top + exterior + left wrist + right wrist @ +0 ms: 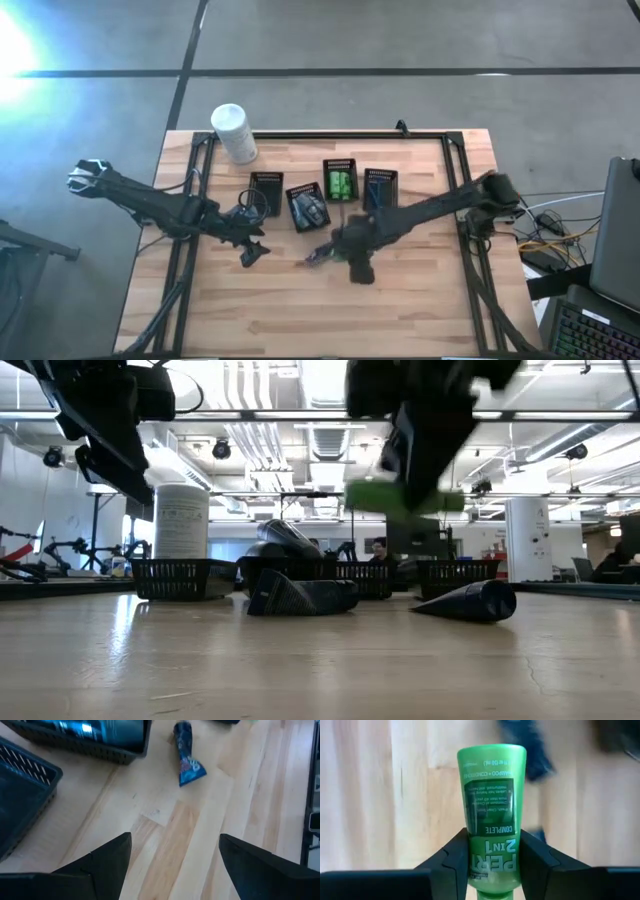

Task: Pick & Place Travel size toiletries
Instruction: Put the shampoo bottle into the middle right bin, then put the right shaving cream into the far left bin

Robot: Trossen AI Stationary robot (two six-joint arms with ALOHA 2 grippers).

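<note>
My right gripper (492,857) is shut on a bright green bottle (491,795) above the middle of the table; the low view shows the bottle (400,498) well above the wood. My left gripper (175,851) hangs open over bare wood left of centre (252,252), holding nothing. A blue tube (187,757) lies flat on the table ahead of it. Two dark tubes (300,597) (470,600) lie on the table in front of the baskets. More green bottles sit in one basket (340,183). My right gripper pinches the green bottle between its two fingers, on its two sides by the large brand lettering (492,862), toward one end. The fingers come steeply from above and lie across the bottle. The bottle is lifted clear of the table and lies about level.
Several small black slatted baskets (266,190) (307,205) (380,188) stand in a row at the table's middle back. A tall white canister (233,132) stands at the far left corner. Bare wood (320,310) stretches along the near side.
</note>
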